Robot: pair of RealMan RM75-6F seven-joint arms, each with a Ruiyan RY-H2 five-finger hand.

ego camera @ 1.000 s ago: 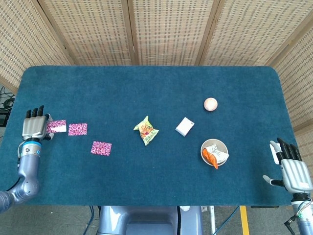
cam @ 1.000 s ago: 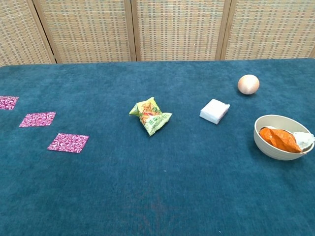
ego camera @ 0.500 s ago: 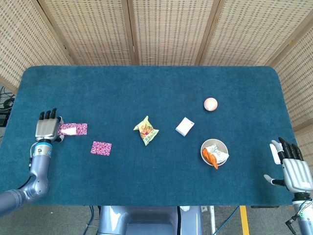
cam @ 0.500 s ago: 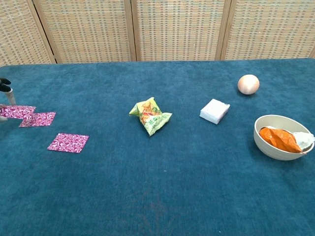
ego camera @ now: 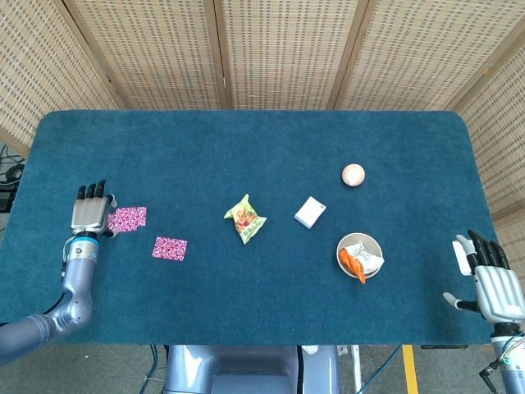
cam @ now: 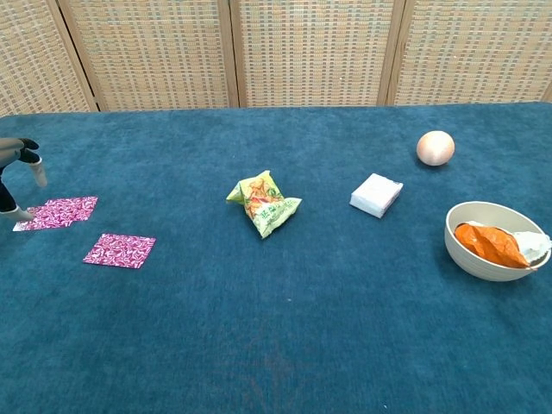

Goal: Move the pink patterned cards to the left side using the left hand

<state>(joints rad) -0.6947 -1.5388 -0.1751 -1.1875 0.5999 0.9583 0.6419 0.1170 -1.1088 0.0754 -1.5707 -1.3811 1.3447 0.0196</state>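
Your left hand [ego camera: 91, 215] is sitting at the frame's left edge, at the far pink card [ego camera: 129, 218]. A second pink card [ego camera: 169, 248] is lying lower right of it. Your right hand [ego camera: 490, 279], fingers apart and empty, is waiting at lower right.

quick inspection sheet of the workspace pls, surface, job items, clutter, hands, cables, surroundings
surface: table covered in dark teal cloth.
job's things: far pink card at the left hand, stacking unclear; near pink card lies apart.
clutter: snack packet, white box, peach ball, bowl holding an orange wrapper.
hands: left hand at the far card's edge, grip unclear; right hand empty, fingers apart.
cables: cables off the table's left edge.
surroundings: woven screens behind.
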